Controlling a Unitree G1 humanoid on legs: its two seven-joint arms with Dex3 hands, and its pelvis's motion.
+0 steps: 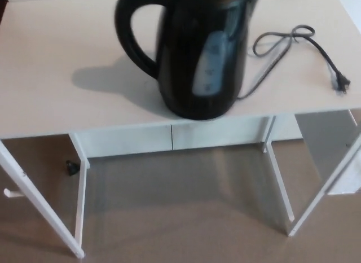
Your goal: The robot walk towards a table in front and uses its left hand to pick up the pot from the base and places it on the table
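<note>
Black pot (pixel 197 60) upright on pale table (pixel 51 54) (cord (pixel 293 34) beside); brown floor (pixel 180 218).

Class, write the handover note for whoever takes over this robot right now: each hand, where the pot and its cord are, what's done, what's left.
Left hand: not in view. Right hand: not in view.
The black pot stands upright near the front edge of the table, its handle towards the robot's left. The base cannot be told apart beneath it.
The power cord loops to the pot's right, and its plug lies loose on the table.
Done: the robot appears to have reached the table.
Left: grasp the handle with the left hand, lift the pot and set it on the table.
</note>
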